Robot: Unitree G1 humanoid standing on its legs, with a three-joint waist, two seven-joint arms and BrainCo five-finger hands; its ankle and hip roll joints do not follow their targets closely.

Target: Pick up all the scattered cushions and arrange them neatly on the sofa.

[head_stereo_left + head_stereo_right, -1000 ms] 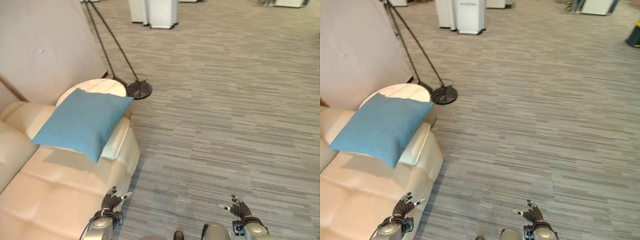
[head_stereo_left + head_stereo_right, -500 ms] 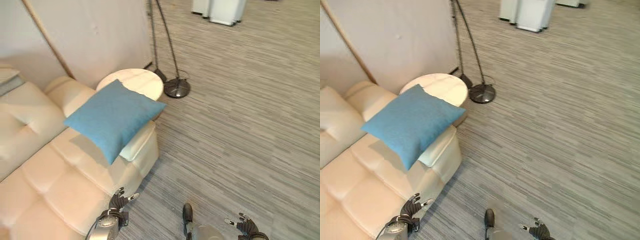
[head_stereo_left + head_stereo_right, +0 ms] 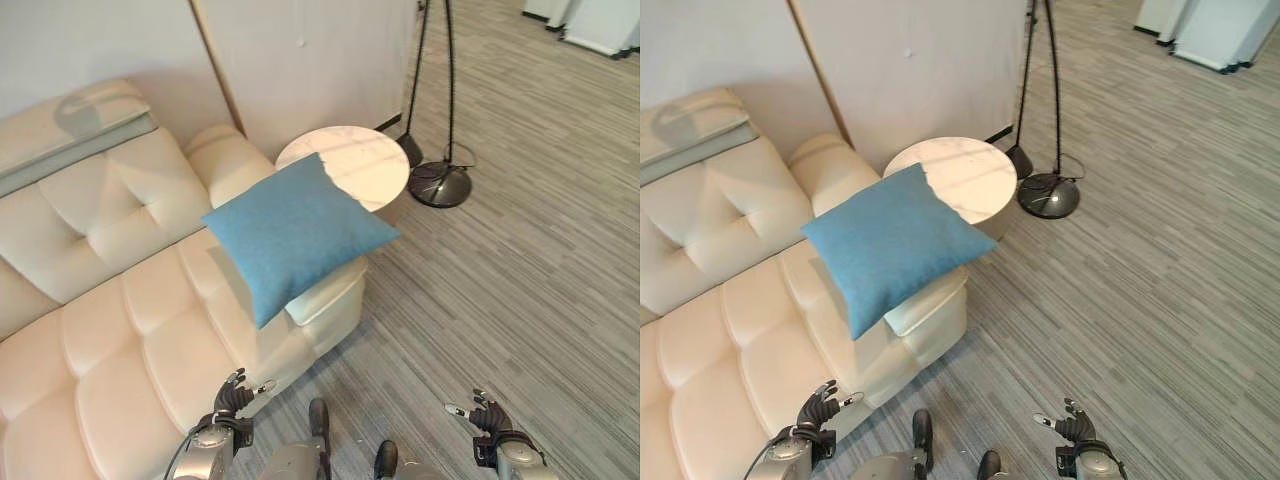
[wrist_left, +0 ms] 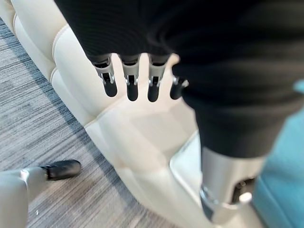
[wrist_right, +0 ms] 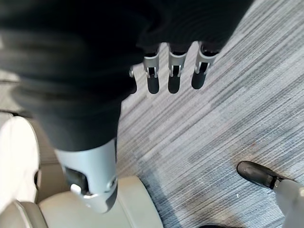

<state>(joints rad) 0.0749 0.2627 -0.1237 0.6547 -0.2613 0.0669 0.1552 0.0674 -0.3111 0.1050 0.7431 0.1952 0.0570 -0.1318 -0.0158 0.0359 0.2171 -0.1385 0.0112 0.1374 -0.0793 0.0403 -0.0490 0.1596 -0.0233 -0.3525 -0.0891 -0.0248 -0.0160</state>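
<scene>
sofa [image 3: 110, 330]: the left edge and the bottom edge of the picture cut it off, so its far end is not seen.
round table [image 3: 355, 165]: the blue cushion [image 3: 295, 232] covers its near side.
armrest [image 3: 925, 300]: the cushion hides most of its top.
floor lamp [image 3: 437, 185]: its 2 thin poles run out past the top edge.
white cabinet [image 3: 1210, 30]: cut off at the top right corner.

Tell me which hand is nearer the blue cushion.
Left. The left hand hangs open by the sofa's front edge, below the blue cushion. The right hand hangs open over the floor, farther off to the cushion's right.
</scene>
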